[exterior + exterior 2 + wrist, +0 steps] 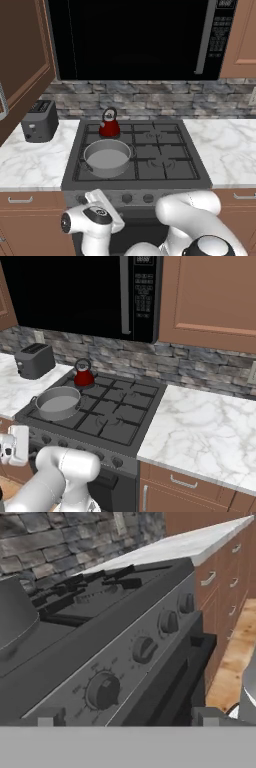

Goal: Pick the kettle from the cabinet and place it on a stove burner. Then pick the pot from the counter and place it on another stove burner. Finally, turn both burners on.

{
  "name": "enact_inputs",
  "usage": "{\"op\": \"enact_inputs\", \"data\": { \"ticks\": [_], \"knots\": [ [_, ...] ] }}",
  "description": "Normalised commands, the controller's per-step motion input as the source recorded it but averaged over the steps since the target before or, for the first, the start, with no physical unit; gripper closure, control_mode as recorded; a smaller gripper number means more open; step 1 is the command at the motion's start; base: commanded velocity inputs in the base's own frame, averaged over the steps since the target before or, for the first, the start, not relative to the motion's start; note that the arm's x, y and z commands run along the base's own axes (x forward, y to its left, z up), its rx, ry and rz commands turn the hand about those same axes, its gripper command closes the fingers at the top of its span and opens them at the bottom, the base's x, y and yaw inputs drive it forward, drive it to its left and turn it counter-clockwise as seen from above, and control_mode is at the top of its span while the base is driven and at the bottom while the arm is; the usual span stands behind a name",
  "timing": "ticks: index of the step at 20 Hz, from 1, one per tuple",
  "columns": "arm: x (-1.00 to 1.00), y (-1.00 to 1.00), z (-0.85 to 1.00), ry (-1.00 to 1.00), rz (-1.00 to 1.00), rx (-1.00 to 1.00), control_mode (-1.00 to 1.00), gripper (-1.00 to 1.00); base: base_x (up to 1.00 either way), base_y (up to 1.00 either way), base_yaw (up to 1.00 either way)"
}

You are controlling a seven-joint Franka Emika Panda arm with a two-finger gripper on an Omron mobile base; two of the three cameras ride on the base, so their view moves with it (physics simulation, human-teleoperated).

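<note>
The red kettle (109, 125) (84, 376) stands on the back left stove burner. In front of it, the grey pot (107, 157) (58, 402) sits on the front left burner, and its side fills the left of the hand view (15, 614). My gripper (127, 717) is open and holds nothing. It hangs low in front of the stove's front panel, facing the row of round knobs. The third knob (102, 690) from the left is closest, just above and between the fingertips. My hand (97, 214) sits below the stove's left front corner.
A dark toaster (40, 121) stands on the white marble counter (30, 162) left of the stove. An open brown cabinet door (22, 60) hangs at the upper left. A black microwave (135, 37) is above the cooktop. Drawers with silver handles (210, 578) flank the stove.
</note>
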Motion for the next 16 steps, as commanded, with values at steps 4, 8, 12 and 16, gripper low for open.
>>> {"op": "enact_inputs", "data": {
  "ticks": [4, 8, 12, 16],
  "knots": [
    [0.00, 0.21, -0.11, -0.15, 0.04, -0.15, -1.00, -1.00, 0.00, 0.00, 0.00],
    [0.00, 0.13, -0.18, -0.16, 0.06, -0.15, -1.00, -1.00, 0.00, 0.00, 0.00],
    [0.06, 0.07, -0.25, -0.17, 0.07, -0.13, -1.00, -1.00, 0.00, 0.00, 0.00],
    [0.11, 0.04, -0.22, -0.18, 0.09, -0.12, -1.00, -1.00, 0.00, 0.00, 0.00]
  ]
}}
